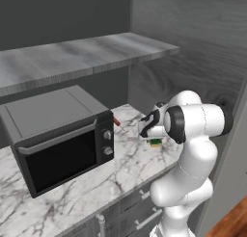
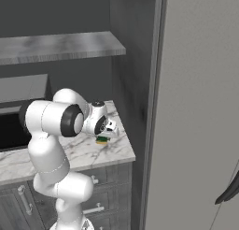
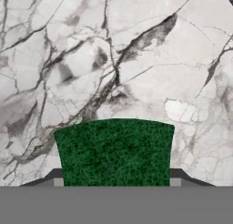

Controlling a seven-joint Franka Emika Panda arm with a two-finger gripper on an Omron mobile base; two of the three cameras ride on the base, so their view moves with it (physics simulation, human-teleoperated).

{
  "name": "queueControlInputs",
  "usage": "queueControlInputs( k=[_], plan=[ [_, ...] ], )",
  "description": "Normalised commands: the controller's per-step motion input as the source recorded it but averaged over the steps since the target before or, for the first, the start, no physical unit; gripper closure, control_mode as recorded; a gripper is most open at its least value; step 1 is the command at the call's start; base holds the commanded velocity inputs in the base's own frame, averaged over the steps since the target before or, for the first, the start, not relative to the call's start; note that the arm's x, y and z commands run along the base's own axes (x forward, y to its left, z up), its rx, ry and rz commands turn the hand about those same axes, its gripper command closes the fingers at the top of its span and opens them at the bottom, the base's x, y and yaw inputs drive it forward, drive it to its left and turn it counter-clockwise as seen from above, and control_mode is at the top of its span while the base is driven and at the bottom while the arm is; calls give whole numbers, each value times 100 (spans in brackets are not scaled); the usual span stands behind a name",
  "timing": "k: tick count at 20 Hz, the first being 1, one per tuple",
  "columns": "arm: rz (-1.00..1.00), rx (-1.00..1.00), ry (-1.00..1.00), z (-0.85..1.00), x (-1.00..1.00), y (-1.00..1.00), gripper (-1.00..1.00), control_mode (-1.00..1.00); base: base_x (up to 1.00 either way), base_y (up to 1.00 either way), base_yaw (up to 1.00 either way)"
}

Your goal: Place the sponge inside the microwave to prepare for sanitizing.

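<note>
The sponge [image 3: 116, 152], green on top, lies on the marble counter [image 1: 130, 164] near its right end. In the hand view a dark fingertip [image 3: 58, 182] presses against each of its two sides. My gripper [image 3: 116, 182] points straight down over it and is shut on it. From the base views the sponge [image 1: 155, 143] [image 2: 101, 140] peeks out just under the gripper [image 1: 153, 138] [image 2: 104, 136], a thin yellow layer showing beneath the green. The microwave is out of view.
A dark countertop oven [image 1: 62, 139] with two round knobs stands to the left on the counter. A small red thing [image 1: 116, 121] lies behind its right corner. A grey shelf [image 1: 72, 58] hangs above. A tall cabinet panel [image 2: 200, 107] walls off the right.
</note>
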Motion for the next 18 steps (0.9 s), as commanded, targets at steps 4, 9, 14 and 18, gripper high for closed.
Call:
queueControlInputs(
  k=[4,9,14,18],
  plan=[
    [0,0,0,0,-4,1,100,-100,0,0,0],
    [0,0,0,85,-23,3,100,-100,0,0,0],
    [0,0,0,100,-88,10,100,-100,0,0,0],
    [0,0,0,100,-100,3,100,-100,0,0,0]
  ],
)
